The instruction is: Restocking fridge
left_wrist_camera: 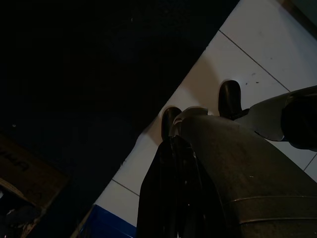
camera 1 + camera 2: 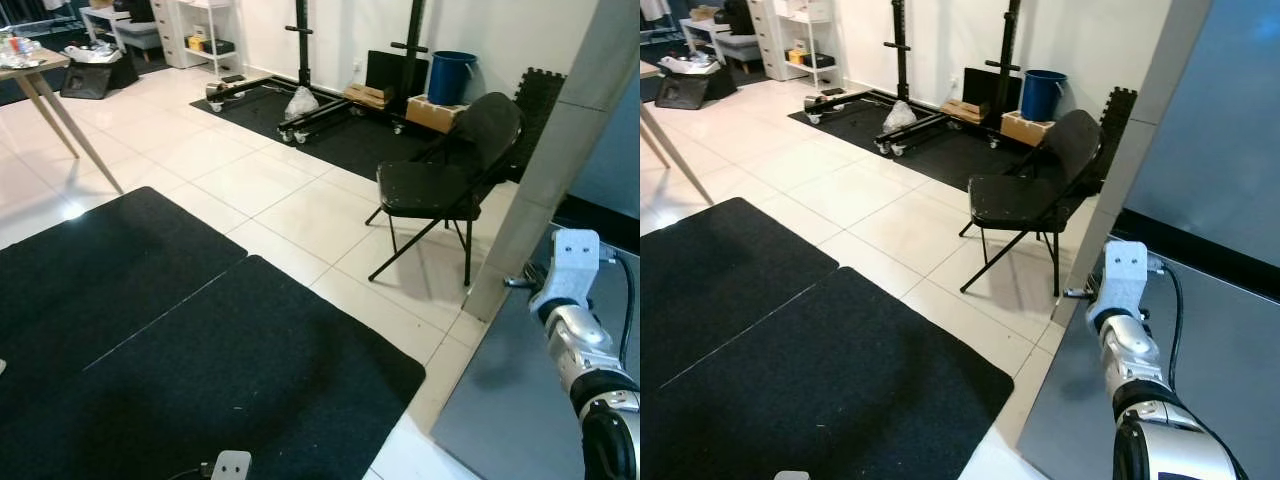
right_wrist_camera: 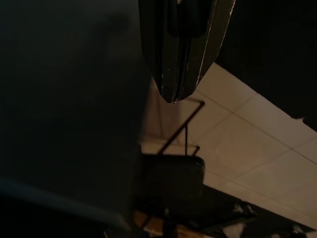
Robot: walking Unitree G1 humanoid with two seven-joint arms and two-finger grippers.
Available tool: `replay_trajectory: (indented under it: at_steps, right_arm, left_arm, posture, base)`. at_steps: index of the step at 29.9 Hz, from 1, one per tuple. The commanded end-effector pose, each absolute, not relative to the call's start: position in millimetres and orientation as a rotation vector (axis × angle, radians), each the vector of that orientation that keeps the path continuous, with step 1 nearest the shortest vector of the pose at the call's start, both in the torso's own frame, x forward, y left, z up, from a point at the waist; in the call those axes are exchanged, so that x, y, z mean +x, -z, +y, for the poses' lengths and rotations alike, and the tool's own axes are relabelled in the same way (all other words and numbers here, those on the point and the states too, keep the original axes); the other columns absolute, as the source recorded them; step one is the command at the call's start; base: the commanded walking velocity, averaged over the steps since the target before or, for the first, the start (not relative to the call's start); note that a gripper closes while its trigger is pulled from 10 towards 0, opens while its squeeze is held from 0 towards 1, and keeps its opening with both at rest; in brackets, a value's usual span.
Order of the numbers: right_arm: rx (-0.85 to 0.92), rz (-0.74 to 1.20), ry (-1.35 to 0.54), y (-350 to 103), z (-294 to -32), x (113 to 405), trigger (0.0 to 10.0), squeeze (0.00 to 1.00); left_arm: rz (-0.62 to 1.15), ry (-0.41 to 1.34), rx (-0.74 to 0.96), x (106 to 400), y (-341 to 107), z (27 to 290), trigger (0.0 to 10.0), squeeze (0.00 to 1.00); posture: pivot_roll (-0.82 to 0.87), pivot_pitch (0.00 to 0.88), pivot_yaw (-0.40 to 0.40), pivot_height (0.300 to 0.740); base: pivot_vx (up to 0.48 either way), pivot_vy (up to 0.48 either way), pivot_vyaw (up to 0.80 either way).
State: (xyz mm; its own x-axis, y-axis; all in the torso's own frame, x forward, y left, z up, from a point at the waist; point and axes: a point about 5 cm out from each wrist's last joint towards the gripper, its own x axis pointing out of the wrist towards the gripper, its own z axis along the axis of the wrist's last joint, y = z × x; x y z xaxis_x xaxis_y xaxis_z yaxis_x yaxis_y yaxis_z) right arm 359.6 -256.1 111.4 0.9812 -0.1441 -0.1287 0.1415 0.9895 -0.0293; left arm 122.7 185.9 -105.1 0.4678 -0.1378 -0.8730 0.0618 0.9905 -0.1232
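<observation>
Right arm (image 2: 1130, 340) raised at near right, wrist against the edge of the grey fridge door (image 2: 1230, 350). Right gripper (image 3: 181, 96): fingers pressed together, clenched on nothing, tip beside the door face. Left gripper (image 1: 171, 148) hangs low over black mat (image 2: 200, 370) and white tile, fingers together too. Black folding chair (image 2: 440, 185) stands just left of the fridge, farther out. Blue bin (image 2: 450, 75) by the far wall.

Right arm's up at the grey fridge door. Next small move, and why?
Probably open the right end effector and ease it onto the edge of the grey fridge door. Its fingers sit together, holding nothing, beside that edge, and the door looks shut.
</observation>
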Motion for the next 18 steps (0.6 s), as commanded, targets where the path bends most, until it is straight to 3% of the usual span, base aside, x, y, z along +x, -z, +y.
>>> replay_trajectory:
  at_steps: [1,10,18]
  right_arm:
    - [-0.022,0.115,0.142,-116,-254,363,10.0,0.00]
    - [-0.070,0.137,0.132,-120,-254,366,10.0,0.00]
    - [-0.082,0.264,-0.030,-98,-247,357,10.0,0.00]
  left_arm:
    - [1.122,0.124,-0.074,111,109,186,10.0,0.00]
    - [1.117,0.129,-0.077,111,109,184,10.0,0.00]
    - [1.111,0.129,-0.084,111,109,182,10.0,0.00]
  posture:
    - [0.01,0.000,-0.067,0.740]
    - [0.02,0.000,-0.070,0.740]
    - [0.02,0.000,-0.069,0.740]
  base:
    - [0.000,0.000,0.00]
    - [0.000,0.000,0.00]
    - [0.000,0.000,0.00]
